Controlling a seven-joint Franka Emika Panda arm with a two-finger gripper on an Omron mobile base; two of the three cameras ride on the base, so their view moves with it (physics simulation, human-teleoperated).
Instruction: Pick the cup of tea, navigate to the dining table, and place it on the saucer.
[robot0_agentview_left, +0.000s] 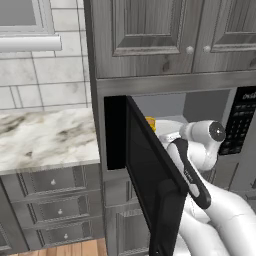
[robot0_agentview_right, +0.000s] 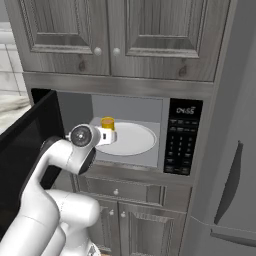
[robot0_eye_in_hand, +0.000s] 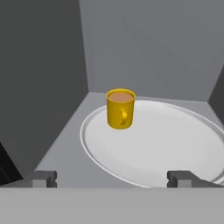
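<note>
Clearly the first step is in hand — the pick of the small yellow cup of tea (robot0_eye_in_hand: 120, 109), with brown liquid at its top. The cup stands upright on the large white round plate (robot0_eye_in_hand: 175, 148) inside the open microwave (robot0_agentview_right: 127, 132), near the left back part of the plate as the hand view shows it, and its side handle faces the camera. The black microwave door (robot0_agentview_left: 150, 185) is swung wide open towards the robot.

The claw (robot0_eye_in_hand: 111, 178) is at the mouth of the microwave; its two dark fingertips (robot0_eye_in_hand: 41, 178) stand wide apart, with nothing between them, and the cup is well ahead of them, not touched.

I judge that the next move calls for a forward reach into the cavity until the cup body sits between the fingers — then a closing on it. The handle points at the claw, so the grip must take the round body from the sides. The cup should stay level, because the tea can spill.
</note>
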